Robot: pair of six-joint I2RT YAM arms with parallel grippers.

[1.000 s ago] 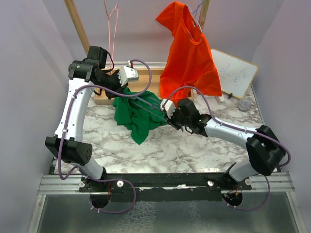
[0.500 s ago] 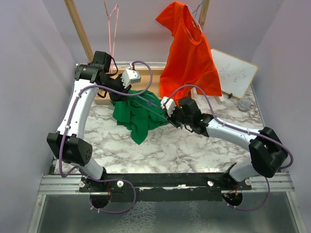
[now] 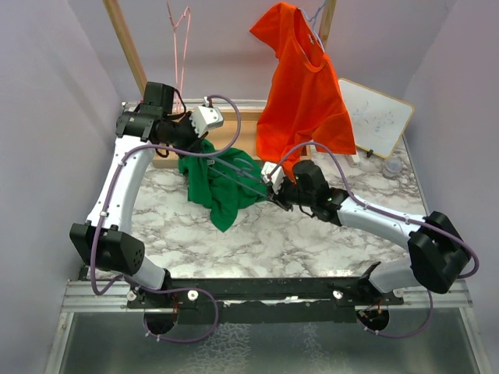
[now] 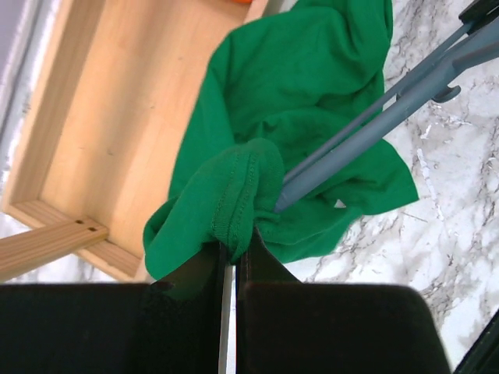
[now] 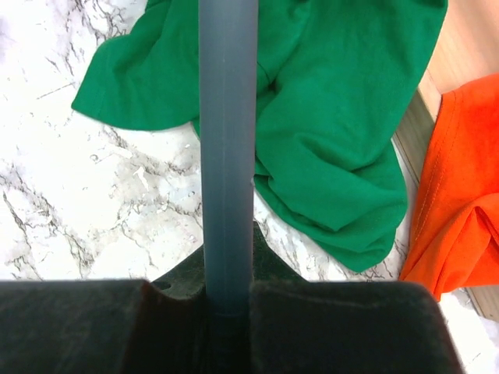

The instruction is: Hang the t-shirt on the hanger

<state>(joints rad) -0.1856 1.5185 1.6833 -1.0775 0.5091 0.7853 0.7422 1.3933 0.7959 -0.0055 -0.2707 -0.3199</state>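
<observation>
The bright green t-shirt [image 3: 212,185] hangs bunched over the marble, partly draped on the wooden frame. My left gripper [image 3: 199,145] is shut on a hemmed fold of the t-shirt [image 4: 234,195], holding it up at the frame's edge. The slate blue-grey hanger [image 3: 245,173] runs from my right gripper [image 3: 273,187] into the cloth. In the left wrist view, the hanger's end [image 4: 366,117] pokes into the fold beside my left gripper [image 4: 236,245]. My right gripper [image 5: 228,261] is shut on the hanger's bar [image 5: 228,132], and the t-shirt [image 5: 335,101] lies beyond.
An orange-red t-shirt [image 3: 300,93] hangs at the back, right of centre. A thin pink wire hanger [image 3: 181,39] hangs at the back left. The wooden frame [image 4: 101,117] lies under the left gripper. A small whiteboard [image 3: 378,117] and a cup [image 3: 394,166] stand at the right.
The right arm has stretched out, its elbow sliding to the right. The left wrist has turned a little, and the green cloth has shifted slightly left. Both grips hold.
</observation>
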